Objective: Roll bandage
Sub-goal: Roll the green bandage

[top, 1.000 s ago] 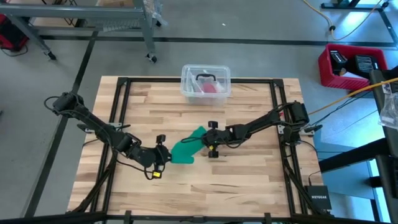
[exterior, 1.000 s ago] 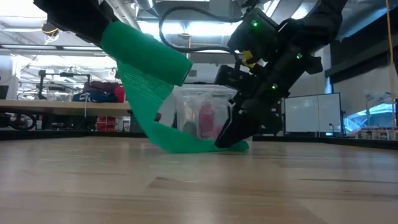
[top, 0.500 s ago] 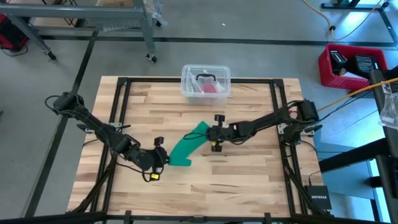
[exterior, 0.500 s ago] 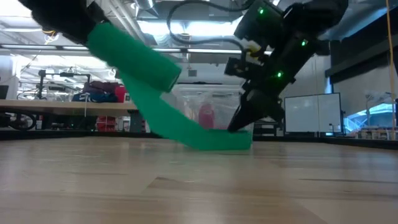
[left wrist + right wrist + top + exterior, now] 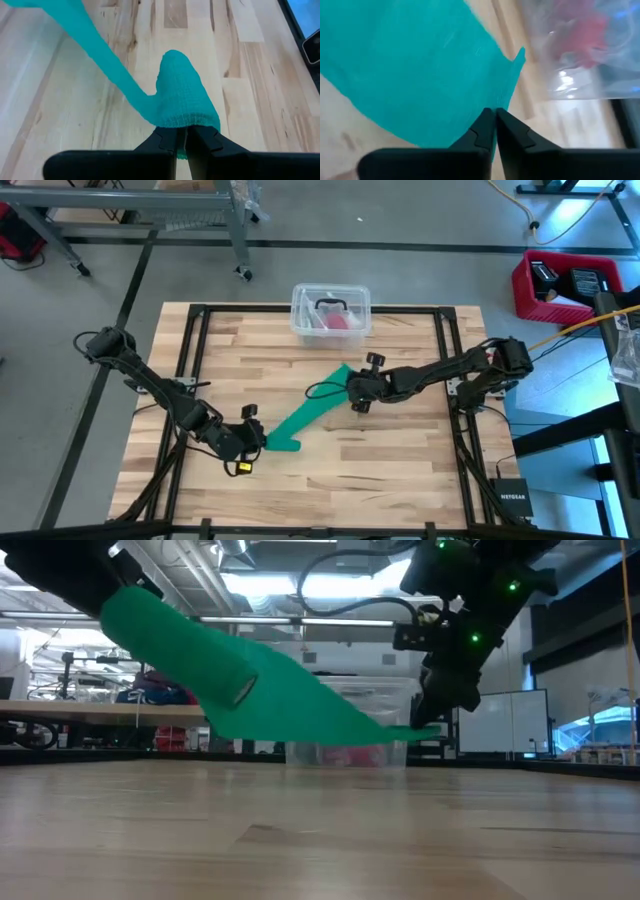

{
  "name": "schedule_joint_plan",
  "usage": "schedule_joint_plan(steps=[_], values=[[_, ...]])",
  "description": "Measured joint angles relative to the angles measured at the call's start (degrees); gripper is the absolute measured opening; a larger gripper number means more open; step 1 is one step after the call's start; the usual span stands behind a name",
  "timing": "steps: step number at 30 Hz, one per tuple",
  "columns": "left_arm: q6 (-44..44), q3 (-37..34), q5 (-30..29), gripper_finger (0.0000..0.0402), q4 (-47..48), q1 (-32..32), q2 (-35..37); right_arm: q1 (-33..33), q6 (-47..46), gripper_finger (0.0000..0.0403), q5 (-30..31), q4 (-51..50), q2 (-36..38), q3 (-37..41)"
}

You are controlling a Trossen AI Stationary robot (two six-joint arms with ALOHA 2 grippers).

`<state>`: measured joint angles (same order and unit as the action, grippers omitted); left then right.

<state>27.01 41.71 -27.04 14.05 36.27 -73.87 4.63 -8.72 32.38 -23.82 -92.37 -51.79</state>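
The only writing that can be read is "NETGEAR" on a small black box (image 5: 508,501) on the floor by the tabletop's right front corner. The tabletop (image 5: 400,450) is butcher-block wood in pale and honey strips, edged by a black frame, standing on a grey concrete floor; a red crate (image 5: 560,285) with dark items sits off to the right, and a metal rack's legs (image 5: 240,240) stand beyond the far edge. The low view looks across into a workshop with ceiling strip lights, a long bench with clutter and a whiteboard-like panel. A clear plastic tub (image 5: 331,311) holding a pink-red item rests at the middle of the far edge. The bandage (image 5: 315,414) is stretched as a teal-green strip across the middle of the tabletop, lifted clear of the wood in the low view. The left gripper (image 5: 258,442), toward the front left of centre, is closed on the rolled end, a short green tube that shows just past its pinched fingers (image 5: 167,142) in the left wrist view. The right gripper (image 5: 352,387), right of centre and nearer the tub, has its fingers (image 5: 485,131) pressed together on the strip's other, flat end.
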Motion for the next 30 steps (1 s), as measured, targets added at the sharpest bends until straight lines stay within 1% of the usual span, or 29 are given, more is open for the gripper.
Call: schedule_joint_plan(steps=[4, 9, 11, 13, 16, 20, 25, 28, 30], values=[[-2.14, -0.01, -0.36, 0.0013, -2.68, -0.26, 0.00, -0.21, -0.52, 0.0067, -5.17, 0.89, -0.12, 0.00], [-6.00, 0.04, -0.24, 0.0013, -10.22, -0.37, 0.30, -0.18, 0.33, 0.0149, -6.17, 1.28, 0.65, 0.00], [-8.04, 0.59, -0.09, 0.0013, -12.98, -0.68, 0.80, -0.18, 1.51, 0.0180, -7.53, 0.84, 2.12, 0.00], [-9.98, 1.83, 0.04, 0.0013, -14.65, -1.36, 1.74, -0.17, 1.83, 0.0207, -10.74, -0.96, 4.59, -0.36], [-15.67, 5.20, 0.01, 0.0013, -15.32, -2.81, 3.43, -0.16, 3.04, 0.0235, -14.88, -4.07, 9.42, -1.97], [-26.62, 10.57, 0.01, 0.0013, -15.31, -6.00, 5.67, -0.16, 6.20, 0.0252, -18.02, -4.51, 17.20, -3.07], [-41.79, 16.54, -0.16, 0.0013, -15.60, -13.08, 6.60, -0.16, 11.11, 0.0252, -19.34, -0.82, 27.58, -3.09], [-49.46, 18.14, -0.04, 0.0013, -18.44, -18.16, 6.58, -0.16, 15.38, 0.0247, -19.99, 3.62, 32.66, -1.95], [-52.28, 18.60, 1.42, 0.0013, -20.81, -21.62, 6.60, -0.62, 17.98, 0.0245, -20.03, 8.68, 34.92, -0.55]])
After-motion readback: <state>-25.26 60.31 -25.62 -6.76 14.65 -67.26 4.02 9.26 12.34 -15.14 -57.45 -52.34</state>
